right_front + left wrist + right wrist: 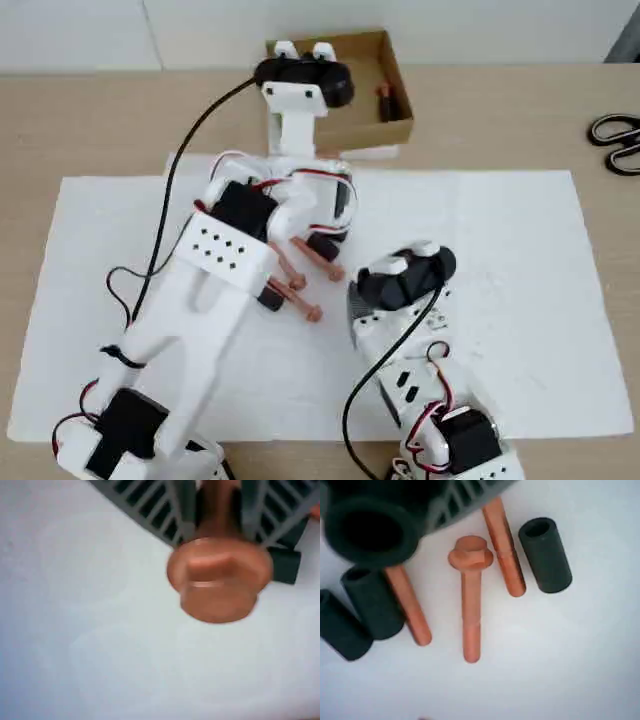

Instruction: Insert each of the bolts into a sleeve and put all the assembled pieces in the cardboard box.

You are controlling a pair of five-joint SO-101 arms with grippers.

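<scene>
**Gripper state**
- The left gripper [218, 515] is closed on a bolt [217, 580]. The shank is clamped between the two ribbed grey jaws. The flanged head projects clear of them above the paper sheet [75, 630].
- The right gripper [356, 310] is closed on a black sleeve [370, 530]. The open bore of the sleeve faces the wrist camera.

**Loose parts on the sheet (right wrist view)**
- The middle bolt [470, 605] lies in full view, touching nothing.
- The second bolt [504, 555] lies just beside it. Its head end is covered by the ribbed jaw of the right gripper.
- A single sleeve [546, 555] lies near the second bolt, apart from it.
- The third bolt [409, 607] lies on the other side of the middle bolt. Its head end is hidden behind the held sleeve.
- Two paired sleeves [372, 605] lie side by side against the third bolt. The outer one is cut off by the picture edge.

**Obstructions (high view)**
- The left arm [215, 270] crosses above the loose parts and covers part of the group.
- Its wrist camera [300, 75] overlaps the left side of the cardboard box [400, 95].

**Surroundings**
- The cardboard box stands on the table [100, 110] at the far edge of the sheet.
- One assembled piece [383, 102] lies inside it, against the side wall nearer the scissors [618, 142].
- The scissors lie on the bare table, well apart from the sheet.
</scene>
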